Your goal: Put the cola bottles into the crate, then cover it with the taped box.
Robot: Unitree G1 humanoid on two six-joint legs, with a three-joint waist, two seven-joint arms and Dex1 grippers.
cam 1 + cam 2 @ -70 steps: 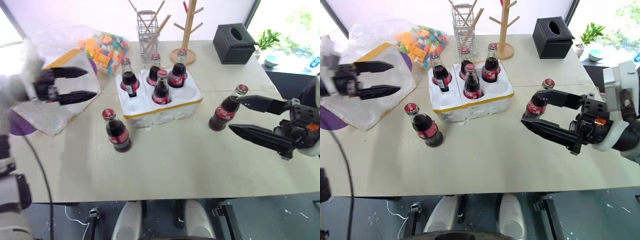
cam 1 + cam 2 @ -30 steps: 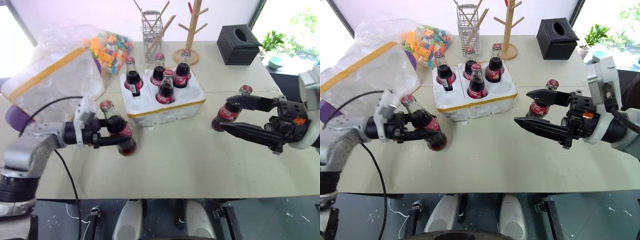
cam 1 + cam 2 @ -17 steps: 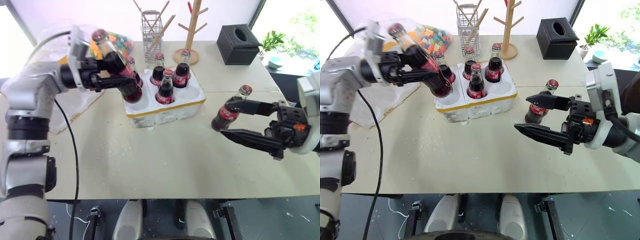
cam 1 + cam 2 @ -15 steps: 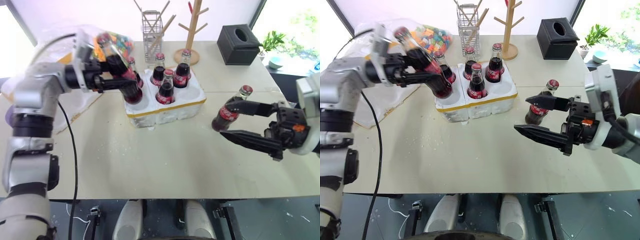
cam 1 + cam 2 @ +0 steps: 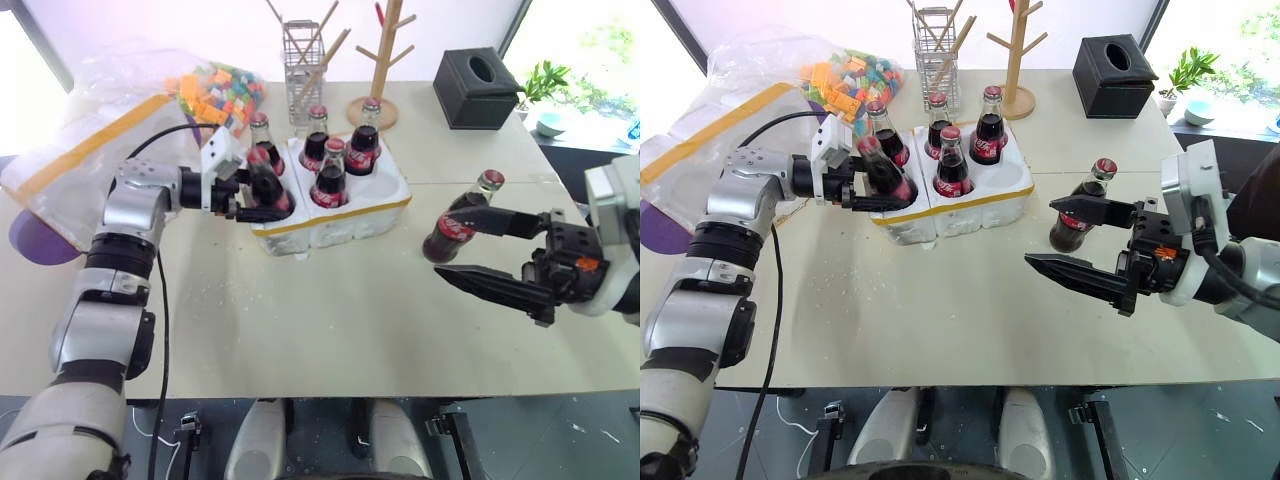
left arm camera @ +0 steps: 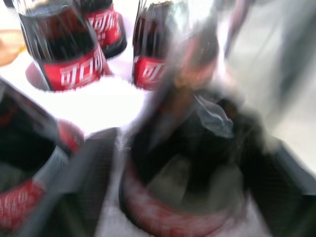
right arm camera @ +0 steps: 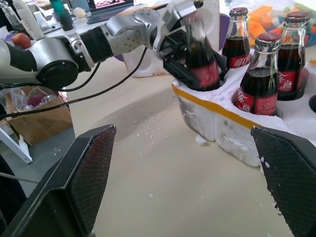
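Note:
The crate [image 5: 345, 213], a low white tray with a yellow taped rim, holds several cola bottles [image 5: 330, 175]. One of them [image 5: 262, 172] sits in the front left well, and my left gripper [image 5: 268, 194] is open around it, a finger [image 6: 81, 187] on each side. One more cola bottle [image 5: 455, 225] stands on the table right of the crate. My right gripper [image 5: 450, 242] hovers open just in front of that bottle, which is not between its fingers. The taped box [image 5: 85, 165] lies at the far left.
A bag of coloured blocks [image 5: 215, 85], a wire holder [image 5: 300, 55] and a wooden mug tree [image 5: 383, 60] stand behind the crate. A black tissue box [image 5: 480, 88] is at the back right. Styrofoam crumbs dot the table in front of the crate.
My left gripper lifted a cola bottle off the table, carried it up and right, and lowered it into the crate's front left well. Its fingers have spread. The right gripper barely moved.

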